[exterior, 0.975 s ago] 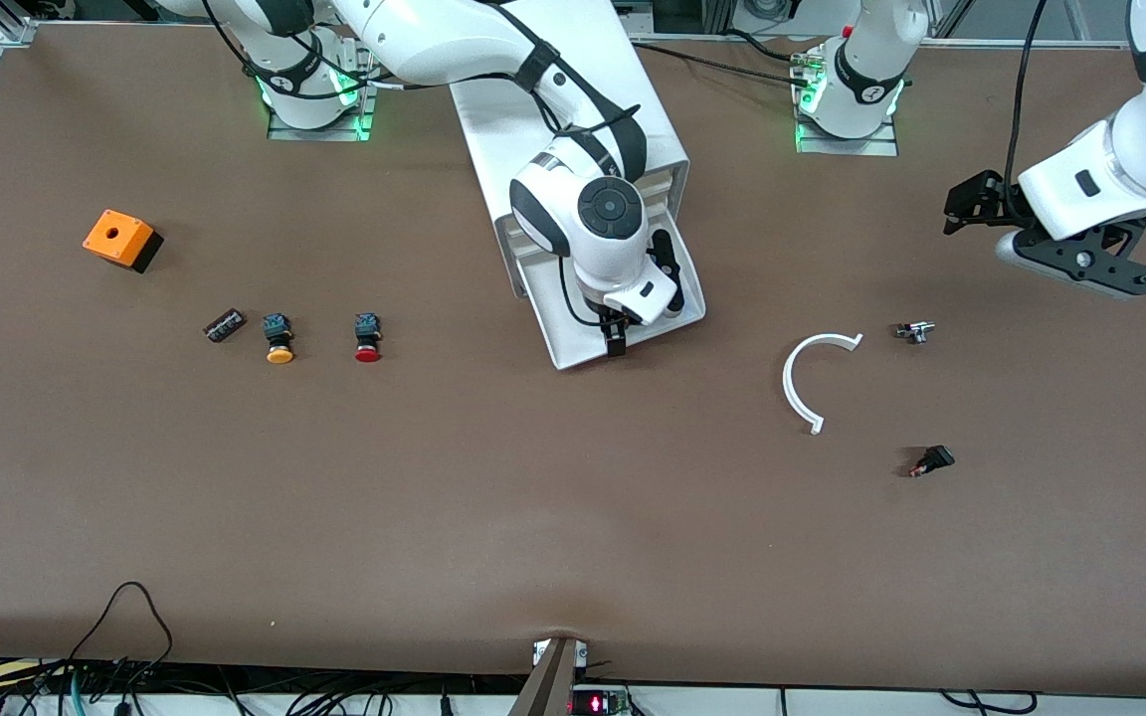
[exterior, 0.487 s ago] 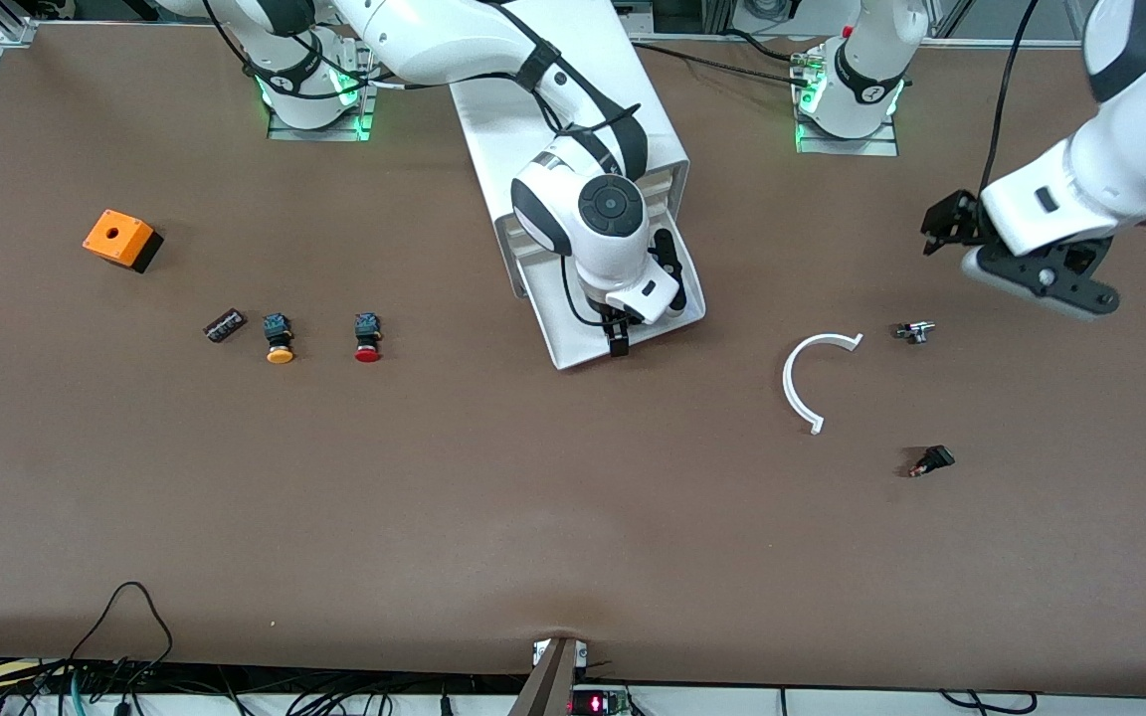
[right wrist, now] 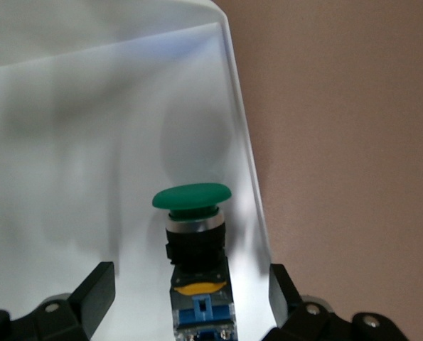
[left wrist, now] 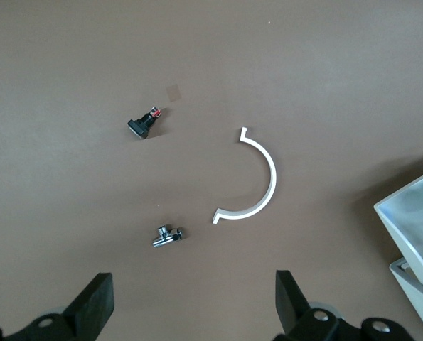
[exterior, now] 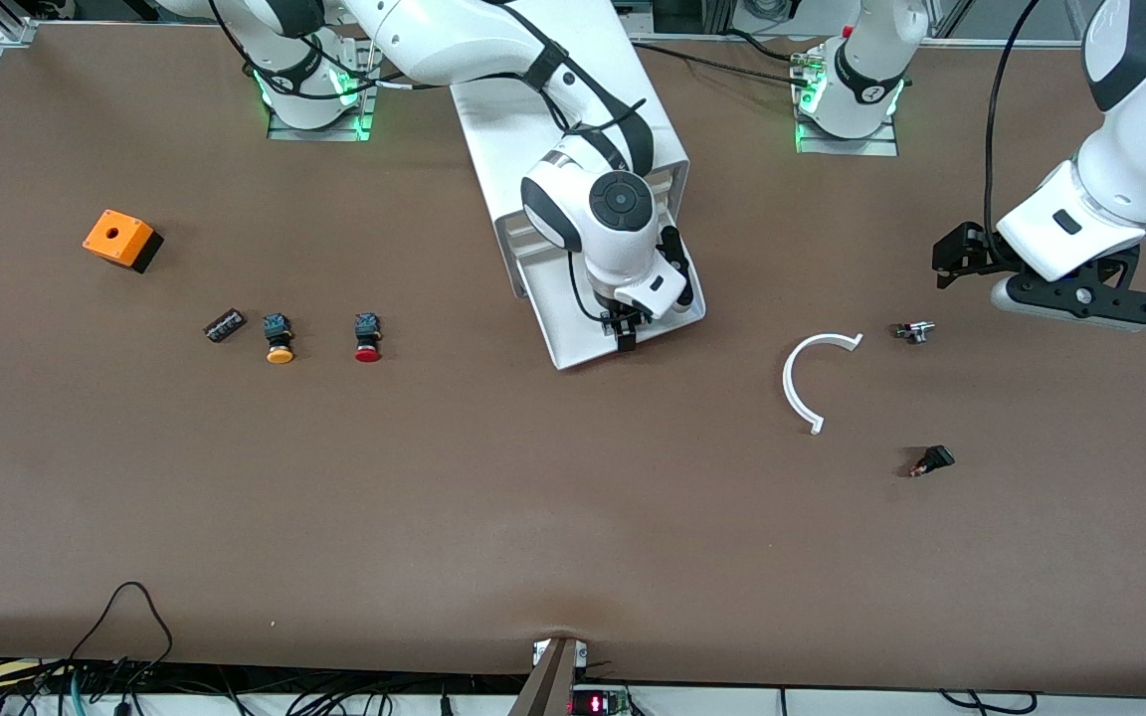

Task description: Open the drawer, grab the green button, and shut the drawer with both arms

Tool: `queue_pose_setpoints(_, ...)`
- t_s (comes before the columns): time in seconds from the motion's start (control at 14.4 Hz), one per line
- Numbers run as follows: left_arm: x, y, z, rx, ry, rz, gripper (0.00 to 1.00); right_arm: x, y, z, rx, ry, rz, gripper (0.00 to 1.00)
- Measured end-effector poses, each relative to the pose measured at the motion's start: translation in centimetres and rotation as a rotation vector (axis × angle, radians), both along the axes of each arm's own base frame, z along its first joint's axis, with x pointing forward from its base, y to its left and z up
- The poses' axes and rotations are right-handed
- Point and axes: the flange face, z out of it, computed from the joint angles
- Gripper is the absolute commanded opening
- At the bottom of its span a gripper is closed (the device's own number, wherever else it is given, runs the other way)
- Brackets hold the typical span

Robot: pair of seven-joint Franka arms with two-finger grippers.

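Observation:
The bottom drawer (exterior: pixel 555 320) of the white cabinet (exterior: pixel 533 129) is pulled out toward the front camera. My right gripper (exterior: pixel 624 335) hangs over the drawer's front part, open. In the right wrist view the green-capped button (right wrist: pixel 192 196) lies on the drawer floor (right wrist: pixel 69 177) between the open fingers of my right gripper (right wrist: pixel 190 302), which do not touch it. In the front view the right hand hides the button. My left gripper (exterior: pixel 959 256) is open and empty above the table toward the left arm's end. It also shows in the left wrist view (left wrist: pixel 190 316), with the drawer's corner (left wrist: pixel 410 213) at the edge.
A white curved strip (exterior: pixel 810 380), a small metal part (exterior: pixel 914 331) and a small black switch (exterior: pixel 932 460) lie below the left gripper. Toward the right arm's end lie a red-capped button (exterior: pixel 367 339), a yellow-capped button (exterior: pixel 280 341), a small dark part (exterior: pixel 224 325) and an orange box (exterior: pixel 119 239).
The left arm shifted slightly toward the front camera, and its gripper now hangs over the table near the small metal part. The right hand shifted slightly over the drawer.

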Motion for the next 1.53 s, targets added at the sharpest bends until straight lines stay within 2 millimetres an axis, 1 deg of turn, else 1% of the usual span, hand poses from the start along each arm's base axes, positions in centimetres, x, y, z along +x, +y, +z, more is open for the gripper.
queue_pose_setpoints(0.07,0.0,0.2,0.0,-0.011,-0.001,0.011,1.00,0.1,-0.1,0.0,-0.001,-0.002,-0.001,0.79)
queue_pose_setpoints(0.14,0.1,0.6,0.1,-0.024,-0.001,0.023,1.00,0.2,-0.1,0.1,-0.001,-0.004,-0.003,0.76)
queue_pose_setpoints(0.28,0.2,1.4,0.5,-0.035,-0.006,0.041,1.00,0.7,-0.5,0.2,-0.004,-0.013,-0.009,0.73)
queue_pose_setpoints(0.42,0.2,1.7,0.5,-0.037,-0.003,0.047,1.00,1.1,-0.8,0.5,-0.006,-0.021,-0.016,0.70)
queue_pose_setpoints(0.49,0.3,1.7,0.3,-0.037,-0.002,0.047,1.00,1.3,-0.8,0.5,-0.007,-0.023,-0.017,0.64)
queue_pose_setpoints(0.56,0.3,1.7,0.2,-0.038,-0.003,0.046,1.00,1.3,-0.8,0.6,-0.006,-0.025,-0.018,0.52)
queue_pose_setpoints(0.84,0.0,1.4,-0.3,-0.036,0.000,0.045,1.00,1.3,-0.8,0.7,-0.006,-0.026,-0.018,0.51)
queue_pose_setpoints(0.91,-0.1,1.5,-0.3,-0.036,-0.011,0.048,1.00,1.3,-0.8,0.7,-0.006,-0.026,-0.018,0.48)
queue_pose_setpoints(1.04,-0.4,2.5,-0.4,-0.033,-0.018,0.068,1.00,1.3,-0.8,0.7,-0.006,-0.026,-0.017,0.44)
queue_pose_setpoints(1.11,-0.6,3.4,-0.6,-0.030,-0.013,0.084,1.00,1.3,-0.8,0.7,-0.006,-0.026,-0.017,0.40)
queue_pose_setpoints(1.18,-0.9,4.5,-0.8,-0.028,-0.008,0.101,1.00,1.3,-0.8,0.7,-0.006,-0.026,-0.017,0.39)
queue_pose_setpoints(1.25,-1.1,5.5,-1.0,-0.027,-0.004,0.118,1.00,1.3,-0.8,0.7,-0.006,-0.026,-0.017,0.35)
queue_pose_setpoints(1.32,-1.2,6.2,-1.1,-0.026,-0.002,0.128,1.00,1.3,-0.7,0.7,-0.006,-0.026,-0.017,0.33)
queue_pose_setpoints(1.39,-1.2,6.4,-1.2,-0.026,0.000,0.130,1.00,1.3,-0.8,0.7,-0.007,-0.024,-0.017,0.30)
queue_pose_setpoints(1.53,-1.2,5.9,-1.3,-0.026,0.002,0.121,1.00,1.2,-0.8,0.7,-0.013,-0.019,-0.018,0.29)
